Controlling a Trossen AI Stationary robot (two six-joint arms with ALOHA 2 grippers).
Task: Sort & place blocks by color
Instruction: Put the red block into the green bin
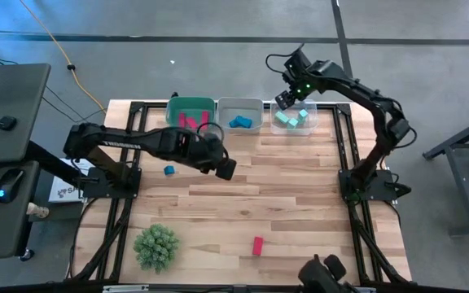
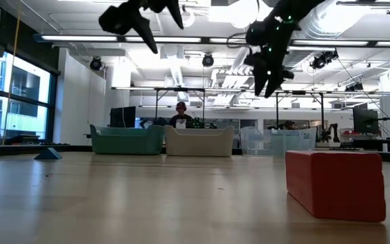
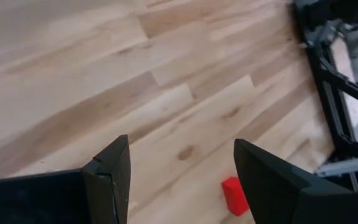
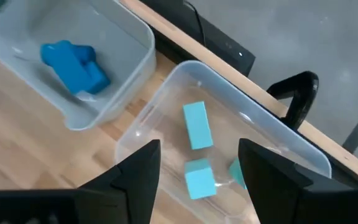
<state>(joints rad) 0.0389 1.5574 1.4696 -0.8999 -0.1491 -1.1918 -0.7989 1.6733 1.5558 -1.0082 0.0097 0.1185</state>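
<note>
Blocks are spread over the wooden counter (image 1: 300, 203) and three bins along its far edge. The green bin (image 1: 190, 111) holds red blocks (image 1: 192, 119), the grey bin (image 1: 240, 112) beside it holds blue blocks (image 1: 240, 122), and the clear bin (image 1: 293, 118) holds teal blocks (image 1: 291, 119). A spiky green plant ball (image 1: 156, 247) sits near the counter's front left corner. The left claw (image 1: 226, 168) hangs above the middle of the counter with its fingers spread and nothing between them. The right claw (image 1: 287, 96) hovers directly over the clear bin, fingers apart and empty, with the teal blocks lying below. A red bar (image 1: 257, 246) lies alone on the counter toward the front, well apart from everything else. A small blue block (image 1: 169, 170) rests on the counter, in front of the green bin and beside the left arm.
</note>
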